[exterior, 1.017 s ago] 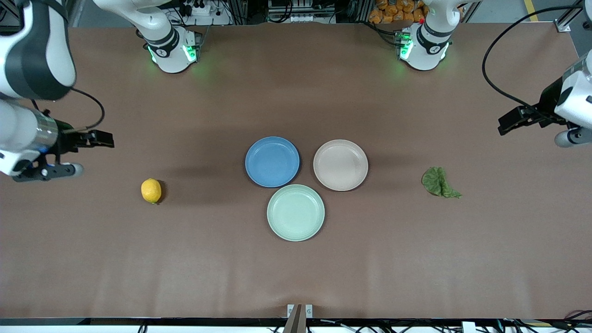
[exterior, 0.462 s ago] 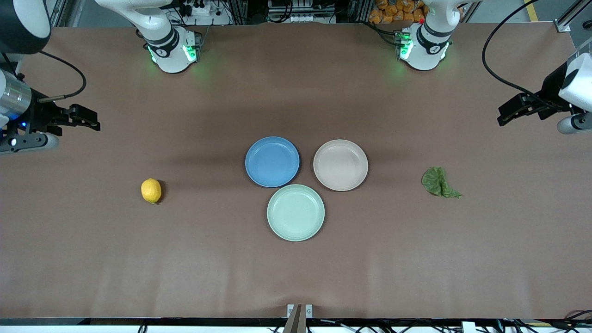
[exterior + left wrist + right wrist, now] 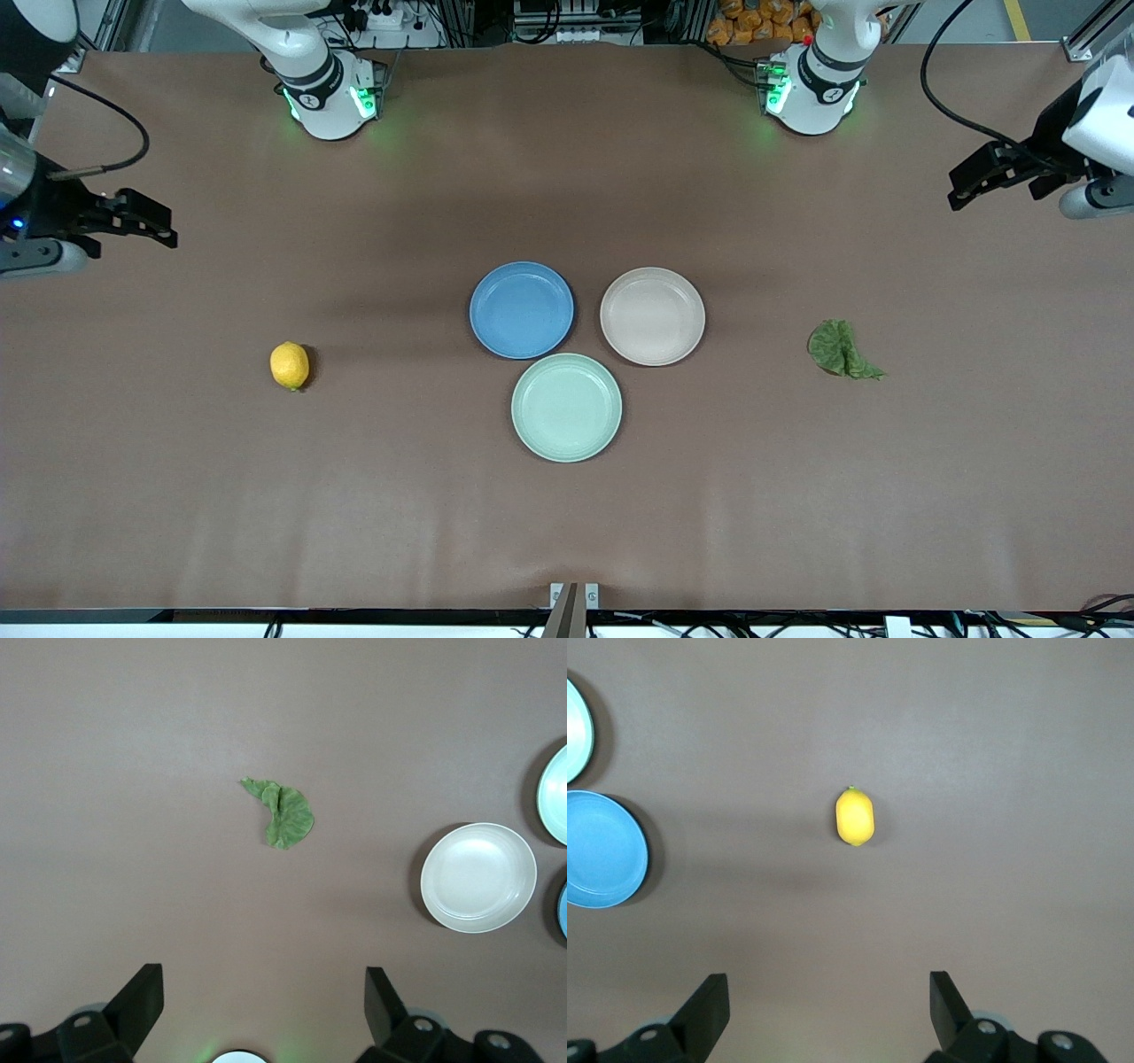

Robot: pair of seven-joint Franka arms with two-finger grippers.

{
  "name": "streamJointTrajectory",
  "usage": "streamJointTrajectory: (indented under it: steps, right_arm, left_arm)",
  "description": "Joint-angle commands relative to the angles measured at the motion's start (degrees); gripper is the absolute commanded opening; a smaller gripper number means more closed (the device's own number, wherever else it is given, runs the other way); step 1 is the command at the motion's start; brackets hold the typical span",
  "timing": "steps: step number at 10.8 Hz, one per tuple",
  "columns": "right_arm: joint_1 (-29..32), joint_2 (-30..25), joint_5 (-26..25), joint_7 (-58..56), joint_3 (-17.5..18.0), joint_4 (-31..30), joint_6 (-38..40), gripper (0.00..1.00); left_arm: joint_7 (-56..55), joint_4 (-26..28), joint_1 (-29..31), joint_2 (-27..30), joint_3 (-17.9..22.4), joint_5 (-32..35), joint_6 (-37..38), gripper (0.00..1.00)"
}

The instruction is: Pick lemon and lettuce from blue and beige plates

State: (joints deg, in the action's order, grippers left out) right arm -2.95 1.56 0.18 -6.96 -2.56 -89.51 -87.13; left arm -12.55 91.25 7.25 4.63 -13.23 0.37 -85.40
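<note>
We see the oval yellow lemon (image 3: 290,365) lying on the brown table (image 3: 567,514) toward the right arm's end, and the crumpled green lettuce leaf (image 3: 841,349) toward the left arm's end, both off the round blue plate (image 3: 522,309) and round beige plate (image 3: 653,316). The right gripper (image 3: 151,225) hangs over the table's edge with its arm cut off by the frame, fingers spread wide and empty; the left gripper (image 3: 974,177) does likewise at its end. In each wrist view only the fingertips (image 3: 142,992) show.

Bare table (image 3: 567,177) all around lemon (image 3: 290,365) and lettuce (image 3: 842,349); three plates (image 3: 567,408) clustered mid-frame.
</note>
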Motion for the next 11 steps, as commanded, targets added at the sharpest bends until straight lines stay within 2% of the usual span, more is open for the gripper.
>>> streamJointTrajectory:
  steps: [1,3,4,8,11]
  right_arm:
    - [0.7,1.1,-1.3,1.0,0.0,3.5,3.5,1.00]
    - [-0.9,1.0,-0.8,1.1,-3.6,4.9,3.6,1.00]
    - [-1.2,0.7,-0.5,1.1,-3.9,5.0,3.5,1.00]
    - [0.7,-0.4,0.1,1.6,-3.7,3.9,4.4,1.00]
    - [1.3,-1.0,0.1,6.5,-3.5,3.7,5.0,1.00]
  left_arm:
    - [2.0,0.9,-0.7,2.4,0.6,-1.3,0.9,1.00]
    - [1.9,0.9,-1.4,2.9,0.7,-1.3,1.1,1.00]
    - [2.1,0.9,-1.4,3.1,0.7,-1.3,1.2,1.00]
    - [3.6,1.2,-1.2,3.5,0.9,-1.3,1.3,1.00]
    - [3.6,2.2,-1.1,2.0,0.9,-1.3,1.3,1.00]
